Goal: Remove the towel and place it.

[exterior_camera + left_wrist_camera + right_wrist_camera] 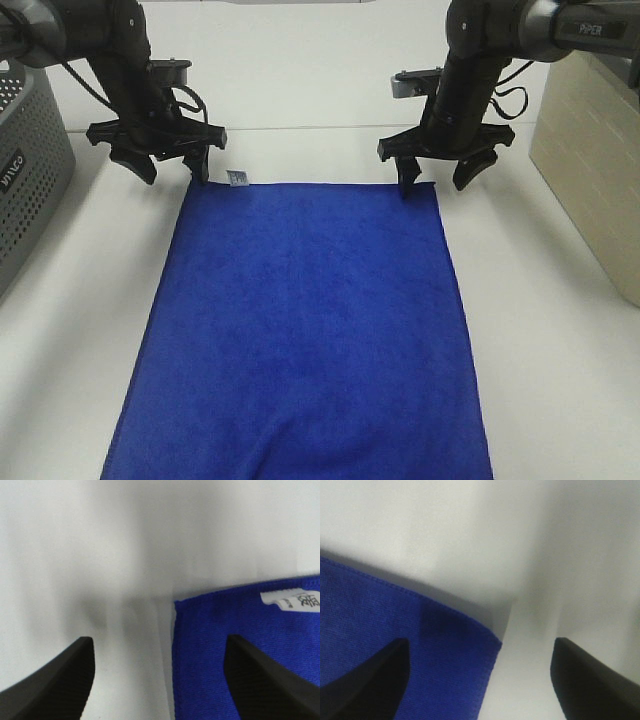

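White table (560,350) is being left open around the flat towel (300,330); its far corners are being straddled by the wide-open, empty left gripper (172,172) and right gripper (435,181).

High cam: up on the near side, looking down across the table (560,330) | left wrist cam: very near, facing down onto towel (240,655) corner by tag (292,600) | right wrist cam: equally near, other far corner | shared with high cam: both corners
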Tool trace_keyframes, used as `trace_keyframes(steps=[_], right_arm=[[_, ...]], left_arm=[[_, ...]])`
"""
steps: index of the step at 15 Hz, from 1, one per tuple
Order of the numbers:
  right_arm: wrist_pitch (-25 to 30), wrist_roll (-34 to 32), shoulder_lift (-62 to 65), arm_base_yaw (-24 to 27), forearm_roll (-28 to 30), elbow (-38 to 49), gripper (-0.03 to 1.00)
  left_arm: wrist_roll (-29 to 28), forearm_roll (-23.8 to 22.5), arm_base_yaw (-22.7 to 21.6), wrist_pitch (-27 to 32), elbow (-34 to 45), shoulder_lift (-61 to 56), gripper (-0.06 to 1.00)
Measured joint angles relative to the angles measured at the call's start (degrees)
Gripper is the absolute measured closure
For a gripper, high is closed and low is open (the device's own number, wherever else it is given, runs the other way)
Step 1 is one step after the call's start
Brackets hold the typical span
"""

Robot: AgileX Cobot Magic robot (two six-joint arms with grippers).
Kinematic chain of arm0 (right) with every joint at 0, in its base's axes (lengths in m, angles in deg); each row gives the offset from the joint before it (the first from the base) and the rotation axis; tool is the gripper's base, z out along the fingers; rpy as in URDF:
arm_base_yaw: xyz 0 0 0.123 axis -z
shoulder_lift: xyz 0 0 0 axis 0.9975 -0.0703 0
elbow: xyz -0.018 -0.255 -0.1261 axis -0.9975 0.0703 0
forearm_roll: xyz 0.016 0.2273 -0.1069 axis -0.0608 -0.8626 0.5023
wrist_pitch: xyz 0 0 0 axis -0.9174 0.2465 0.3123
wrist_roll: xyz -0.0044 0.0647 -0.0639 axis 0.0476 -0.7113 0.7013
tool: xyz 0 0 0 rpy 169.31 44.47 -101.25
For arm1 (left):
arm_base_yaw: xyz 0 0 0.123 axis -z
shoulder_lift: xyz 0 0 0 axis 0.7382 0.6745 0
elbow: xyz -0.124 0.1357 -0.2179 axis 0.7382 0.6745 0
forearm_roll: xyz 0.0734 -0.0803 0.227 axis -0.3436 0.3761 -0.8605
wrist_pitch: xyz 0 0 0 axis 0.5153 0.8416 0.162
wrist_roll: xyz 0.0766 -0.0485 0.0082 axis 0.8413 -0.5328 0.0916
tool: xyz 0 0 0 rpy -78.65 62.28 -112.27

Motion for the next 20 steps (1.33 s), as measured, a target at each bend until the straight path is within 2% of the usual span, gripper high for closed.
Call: trace_keyframes(steps=[5,13,20], right_arm=[[-0.46,-0.06,-1.89,0.0,-0.29,-0.17,0.2],[0.52,-0.06,-2.46,0.0,-0.23,-0.63,0.21],[0.69,-0.06,-2.46,0.0,-0.4,-0.63,0.3]], left_arm=[[0.57,0.34,0.0,-2.35,0.0,0.23,0.29],[1.89,1.66,0.0,-2.12,-0.52,3.32,0.3],[2.98,2.18,0.0,-1.89,-0.57,3.38,0.34]])
